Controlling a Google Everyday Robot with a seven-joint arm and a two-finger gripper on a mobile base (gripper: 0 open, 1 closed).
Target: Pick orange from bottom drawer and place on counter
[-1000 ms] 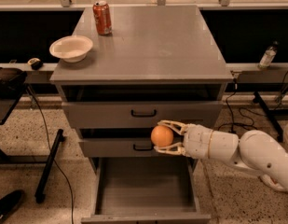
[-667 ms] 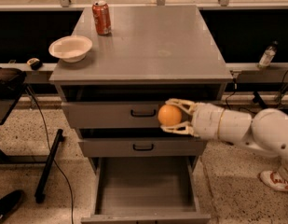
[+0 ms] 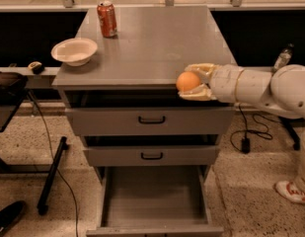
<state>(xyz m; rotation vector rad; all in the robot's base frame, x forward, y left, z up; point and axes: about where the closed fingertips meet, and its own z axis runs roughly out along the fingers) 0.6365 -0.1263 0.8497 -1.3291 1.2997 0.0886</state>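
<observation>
Warm, rather dim light falls from above. The counter (image 3: 157, 43) surface carries a soft sheen, deep shadow lies under its front lip, and the pale gripper (image 3: 188, 82) there, clasping the orange (image 3: 187, 80), catches the light.

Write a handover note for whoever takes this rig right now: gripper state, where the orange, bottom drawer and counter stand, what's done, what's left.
Gripper: shut on the orange, held in the air level with the front edge of the counter, right of middle.
Bottom drawer: pulled open, nothing visible on its floor.
Counter: a red soda can at the back left and a white bowl at the left edge; the right half is free.
Done: orange is out of the drawer.
Left: carry it over the counter, probably onto the free right half, set it down and release.
</observation>
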